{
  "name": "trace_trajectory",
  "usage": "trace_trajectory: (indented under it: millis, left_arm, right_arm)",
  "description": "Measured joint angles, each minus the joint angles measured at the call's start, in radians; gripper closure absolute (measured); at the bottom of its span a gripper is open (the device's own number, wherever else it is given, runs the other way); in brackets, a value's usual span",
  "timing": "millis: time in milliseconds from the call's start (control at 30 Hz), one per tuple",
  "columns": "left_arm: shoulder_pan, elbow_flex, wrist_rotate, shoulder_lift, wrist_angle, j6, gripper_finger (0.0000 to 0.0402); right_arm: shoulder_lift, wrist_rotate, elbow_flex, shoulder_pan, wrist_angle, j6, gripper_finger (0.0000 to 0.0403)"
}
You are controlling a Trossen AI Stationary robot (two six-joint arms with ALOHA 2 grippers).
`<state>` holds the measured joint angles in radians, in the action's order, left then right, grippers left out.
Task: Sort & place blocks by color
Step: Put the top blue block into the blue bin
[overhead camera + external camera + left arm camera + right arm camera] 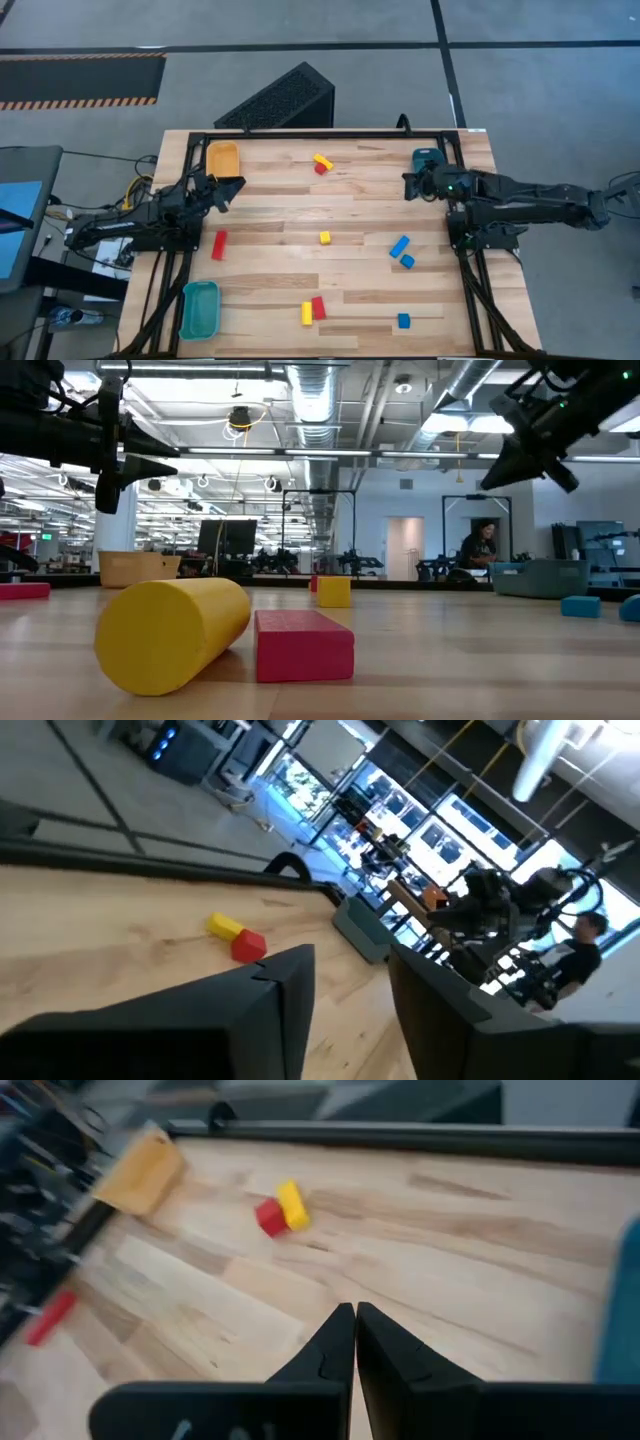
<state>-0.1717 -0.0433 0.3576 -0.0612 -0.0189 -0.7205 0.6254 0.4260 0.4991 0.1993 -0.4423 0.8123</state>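
Small blocks lie scattered on the wooden table. A yellow bar touches a red cube point(321, 163) at the far middle, also in the right wrist view point(281, 1210). There are a yellow cube point(325, 237), a red bar point(219, 244), a blue bar point(399, 246) with a blue cube point(407, 261), a yellow and red pair point(312, 310) near the front, and a blue cube point(403, 321). My left gripper point(228, 190) hovers open and empty beside the yellow tray point(222, 157). My right gripper point(410, 186) is shut and empty point(355, 1318) beside the far teal tray point(428, 160).
A second teal tray point(199, 308) stands at the near left corner. A black metal frame point(320, 134) runs along the table's far and side edges. A dark slatted box point(280, 100) lies beyond the far edge. A person point(480, 550) shows in the room behind.
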Motion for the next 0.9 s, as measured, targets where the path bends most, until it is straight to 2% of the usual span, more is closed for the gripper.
trace_trajectory:
  millis: [167,300,467,567,667,767,900]
  left_arm:
    - [-0.04,0.0,-0.055,0.0,0.001,0.061,0.0274]
    - [-0.088,0.0,-0.088,0.0,0.001,0.112,0.0273]
    - [-0.164,0.0,-0.136,-0.01,-0.015,0.149,0.0273]
    - [-0.209,-0.001,-0.202,-0.042,-0.085,0.152,0.0273]
    - [-0.247,-0.002,-0.277,-0.098,-0.126,0.173,0.0273]
    - [-0.287,-0.015,-0.301,-0.168,-0.14,0.179,0.0273]
    - [-0.344,-0.092,-0.363,-0.28,-0.144,0.233,0.0273]
  right_arm:
    - [0.078,-0.036,0.167,0.0,-0.258,0.079,0.0365]
    - [0.113,-0.084,0.243,-0.003,-0.372,0.115,0.0365]
    - [0.153,-0.101,0.249,-0.005,-0.368,0.223,0.0365]
    - [0.206,-0.131,0.249,-0.012,-0.314,0.249,0.0365]
    - [0.261,-0.162,0.249,-0.035,-0.274,0.239,0.0365]
    - [0.296,-0.174,0.249,-0.06,-0.259,0.268,0.0365]
    - [0.312,-0.183,0.249,-0.11,-0.258,0.318,0.0365]
